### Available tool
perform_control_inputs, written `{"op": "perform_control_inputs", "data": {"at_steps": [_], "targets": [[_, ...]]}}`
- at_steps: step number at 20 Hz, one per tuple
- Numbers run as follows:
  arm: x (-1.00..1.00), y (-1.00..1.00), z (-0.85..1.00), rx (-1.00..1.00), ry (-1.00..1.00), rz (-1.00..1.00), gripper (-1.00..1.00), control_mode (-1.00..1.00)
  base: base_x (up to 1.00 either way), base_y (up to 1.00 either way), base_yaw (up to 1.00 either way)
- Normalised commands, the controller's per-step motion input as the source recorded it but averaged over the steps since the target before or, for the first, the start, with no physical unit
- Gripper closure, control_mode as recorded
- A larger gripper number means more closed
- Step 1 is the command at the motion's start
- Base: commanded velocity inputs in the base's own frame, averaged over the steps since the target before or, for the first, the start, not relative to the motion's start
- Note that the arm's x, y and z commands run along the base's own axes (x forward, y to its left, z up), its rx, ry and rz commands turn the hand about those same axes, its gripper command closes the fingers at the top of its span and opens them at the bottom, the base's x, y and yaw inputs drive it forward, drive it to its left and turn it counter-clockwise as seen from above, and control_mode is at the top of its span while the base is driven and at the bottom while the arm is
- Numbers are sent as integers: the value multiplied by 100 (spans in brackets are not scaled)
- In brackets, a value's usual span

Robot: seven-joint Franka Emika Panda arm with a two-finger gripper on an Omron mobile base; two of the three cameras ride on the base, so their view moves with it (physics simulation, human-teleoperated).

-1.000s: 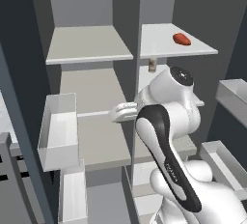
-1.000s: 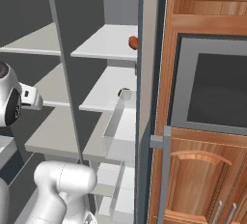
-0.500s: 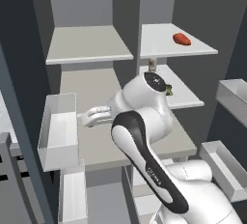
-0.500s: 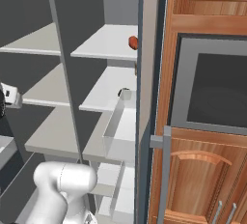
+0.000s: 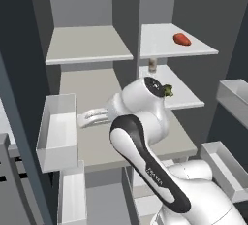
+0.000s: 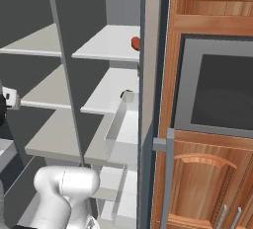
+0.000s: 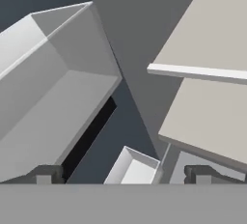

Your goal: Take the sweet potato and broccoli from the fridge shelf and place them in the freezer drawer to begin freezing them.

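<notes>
The sweet potato (image 5: 181, 39) is an orange-red lump lying on the upper right fridge shelf (image 5: 160, 44); in the right base view the sweet potato (image 6: 135, 43) is half hidden by the fridge's edge. One shelf lower, the dark-green broccoli (image 5: 168, 91) peeks out behind my arm's joint. My gripper (image 5: 81, 119) points left, away from both, toward a large grey door bin (image 5: 57, 128). In the hand view my gripper (image 7: 123, 175) is open, with nothing between its fingertips (image 7: 44, 175). The freezer drawer is out of view.
A small brownish bottle (image 5: 152, 65) stands at the back of the broccoli's shelf. A narrow white bin (image 7: 132, 167) sits below the large grey bin (image 7: 53, 97). More bins (image 5: 235, 95) hang on the right door. A wooden cabinet with an oven (image 6: 217, 95) flanks the fridge.
My arm has swung left across the middle shelf, carrying the hand toward the left door bin and uncovering the broccoli. The gripper has stayed open.
</notes>
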Motion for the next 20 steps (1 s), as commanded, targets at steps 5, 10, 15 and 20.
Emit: {"op": "perform_control_inputs", "data": {"at_steps": [5, 10, 15, 20], "targets": [[-19, -69, 25, 0, -2, -5, -100, -100, 0, 0, 0], [-13, -72, 32, -1, -1, -9, -100, -100, 0, 0, 0], [-8, -39, -9, -1, 4, -6, -100, -100, 0, 0, 0], [-75, -82, 39, -5, -9, -22, -100, -100, 0, 0, 0]]}}
